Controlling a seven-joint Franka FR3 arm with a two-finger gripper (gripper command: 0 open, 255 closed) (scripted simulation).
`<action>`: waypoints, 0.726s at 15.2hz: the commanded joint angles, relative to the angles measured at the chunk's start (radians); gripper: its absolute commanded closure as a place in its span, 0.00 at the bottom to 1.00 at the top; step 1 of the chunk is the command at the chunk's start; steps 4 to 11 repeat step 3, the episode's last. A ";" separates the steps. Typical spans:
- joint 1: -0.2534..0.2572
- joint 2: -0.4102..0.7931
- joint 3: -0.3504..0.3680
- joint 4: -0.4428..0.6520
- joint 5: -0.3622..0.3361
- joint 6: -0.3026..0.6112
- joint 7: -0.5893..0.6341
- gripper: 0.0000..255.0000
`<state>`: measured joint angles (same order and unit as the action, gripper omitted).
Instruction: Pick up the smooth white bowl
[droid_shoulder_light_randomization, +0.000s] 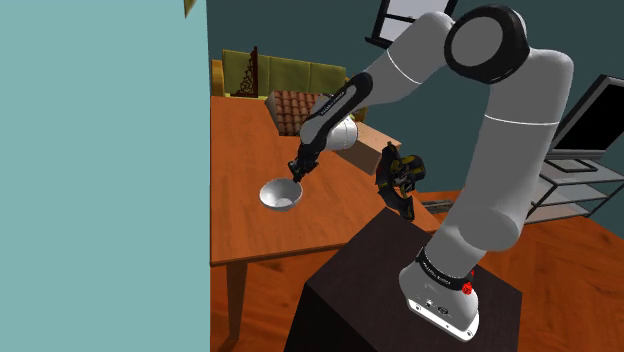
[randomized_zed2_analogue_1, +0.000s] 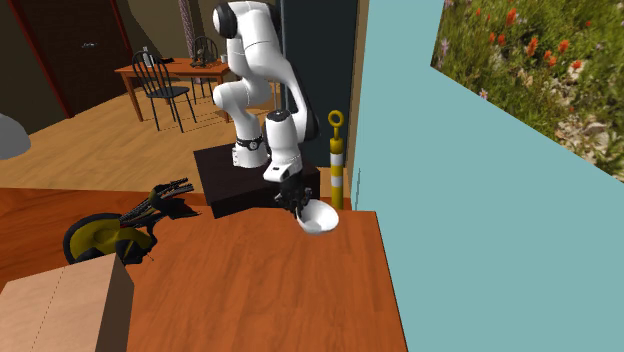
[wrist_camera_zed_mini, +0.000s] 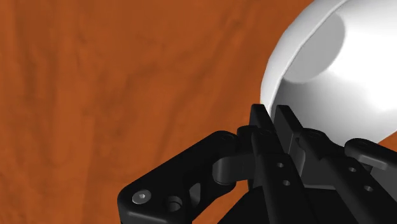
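Gripper (wrist_camera_zed_mini: 272, 116) clamped on the bowl (wrist_camera_zed_mini: 343, 70) at its rim, one finger inside, one outside. The bowl sits tilted over the table (droid_shoulder_light_randomization: 250, 130), close to the near edge by the stand (droid_shoulder_light_randomization: 380, 270). It looks light and stiff but slick, so it may swivel. The thin rim is the sensible hold.

Orange-brown wooden table (droid_shoulder_light_randomization: 250, 215) runs along a teal wall (droid_shoulder_light_randomization: 100, 170). A black-and-yellow gadget (randomized_zed2_analogue_1: 110, 232) sits at one edge of the table, near a cardboard box (randomized_zed2_analogue_1: 62, 310). Background: green sofa (droid_shoulder_light_randomization: 290, 72), dark screen (droid_shoulder_light_randomization: 600, 115) over a grey shelf (droid_shoulder_light_randomization: 585, 190), yellow-white striped post (randomized_zed2_analogue_1: 337, 165), dark chairs (randomized_zed2_analogue_1: 165, 88) by a small table (randomized_zed2_analogue_1: 180, 68).
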<state>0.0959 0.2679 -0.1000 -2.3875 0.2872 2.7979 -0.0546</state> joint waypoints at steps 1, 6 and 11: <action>0.008 -0.027 -0.011 -0.002 -0.017 -0.025 0.015 1.00; 0.008 -0.029 -0.011 -0.002 -0.019 -0.027 0.017 1.00; 0.008 -0.029 -0.011 -0.002 -0.019 -0.027 0.017 1.00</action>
